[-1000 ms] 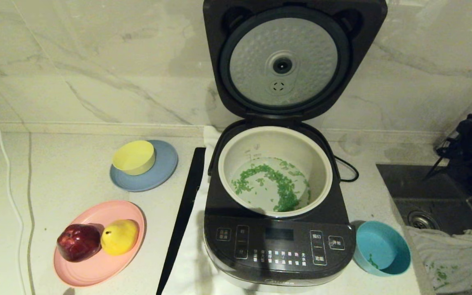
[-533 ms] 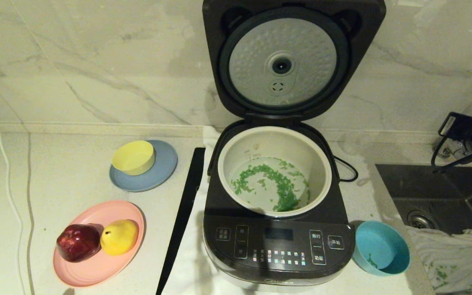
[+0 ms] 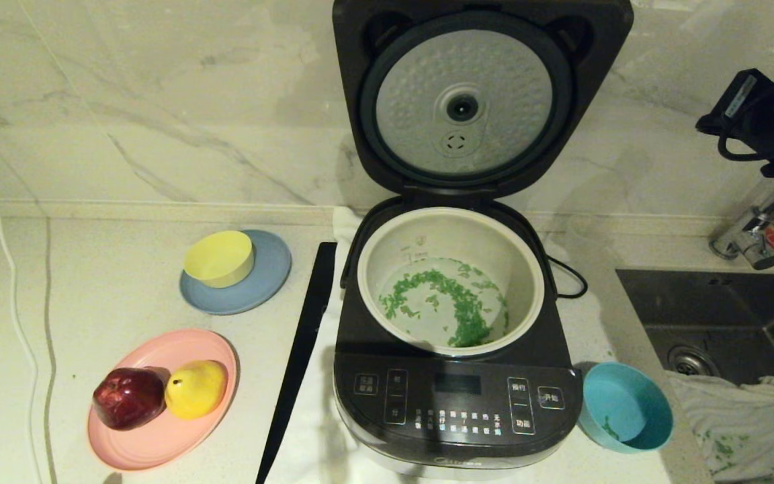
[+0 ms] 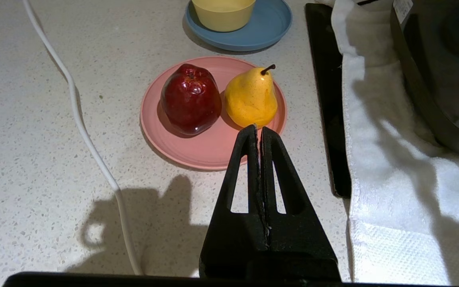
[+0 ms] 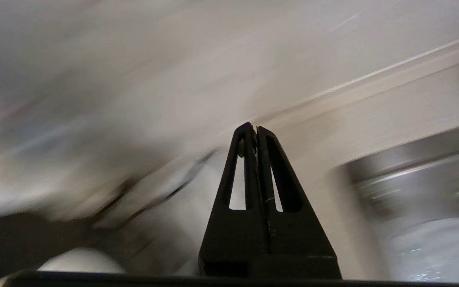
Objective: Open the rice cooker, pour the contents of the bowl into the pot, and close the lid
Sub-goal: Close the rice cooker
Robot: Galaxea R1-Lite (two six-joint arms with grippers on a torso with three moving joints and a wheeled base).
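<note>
Nearest the robot, left gripper point(image 4: 258, 128) hangs well above the speckled counter point(image 3: 111, 282), fingers pressed together w/ nothing between them, tips just short of a pink plate point(image 4: 209, 153) carrying a red apple point(image 4: 190, 99) and a yellow pear point(image 4: 251, 97), the two fruits side by side. A white cable point(image 4: 90, 143) snakes across the counter to the plate's left side in the head view. Rice cooker point(image 3: 454, 403) sits front-centre on a white cloth point(image 4: 389, 187), button panel facing the robot; a flat black strip point(image 3: 299, 356) lies along its left side. Teal-blue bowl point(image 3: 625, 407) stands upright just beside the cooker's front right corner, nearly bare, a few green bits inside. Right of that, a sink point(image 3: 729, 316) w/ a crumpled white rag point(image 3: 743, 423) flecked green. Cream pot point(image 3: 451, 279) sits in the cooker, chopped green scattered over its floor. Further back on the left, yellow bowl point(image 3: 220, 257) rests on a grey-blue plate point(image 3: 252, 286). Lid point(image 3: 474, 94) stands fully raised against the marble wall, dimpled silver disc facing forward. Right gripper point(image 5: 256, 128) is up high at far right, above the tap point(image 3: 746, 238) and well apart from the lid, fingers closed on nothing; its wrist view is motion-blurred.
</note>
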